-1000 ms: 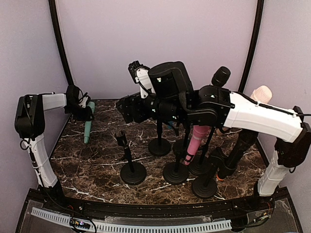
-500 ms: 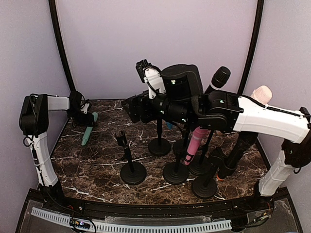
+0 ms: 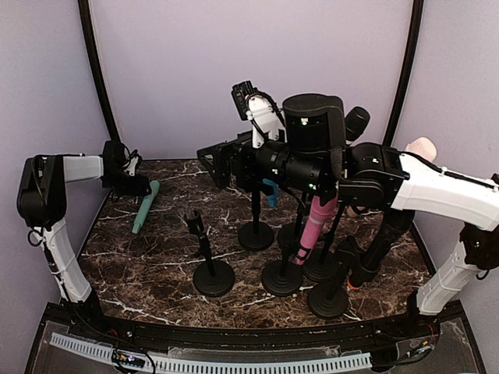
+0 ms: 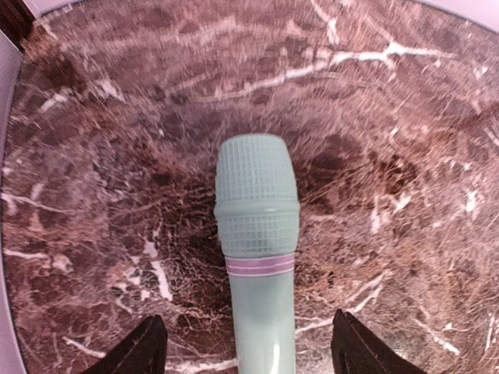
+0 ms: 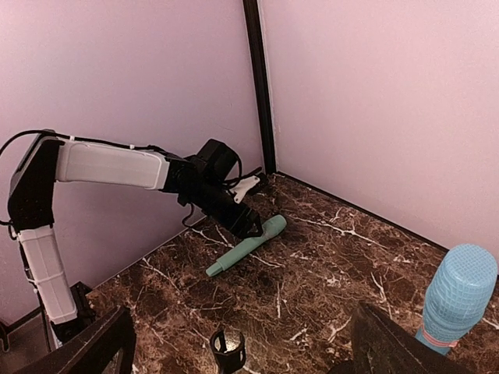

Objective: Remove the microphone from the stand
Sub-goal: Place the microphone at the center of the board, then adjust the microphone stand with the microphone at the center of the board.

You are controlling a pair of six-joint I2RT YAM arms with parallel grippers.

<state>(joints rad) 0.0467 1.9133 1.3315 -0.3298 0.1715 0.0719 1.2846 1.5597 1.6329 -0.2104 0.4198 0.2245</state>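
Left gripper (image 4: 249, 351) is hovering with jaws wide apart around, but not touching, the green mic (image 4: 256, 226) lying flat on the table (image 4: 93, 156), well left of the empty stand (image 3: 210, 265); ideally rising straight up, not nudging it.

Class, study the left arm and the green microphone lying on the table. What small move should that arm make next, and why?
Probably draw the left end effector back from the green microphone. Its fingers stand spread either side of the handle with gaps showing, and the microphone lies flat on the table, so it looks released.
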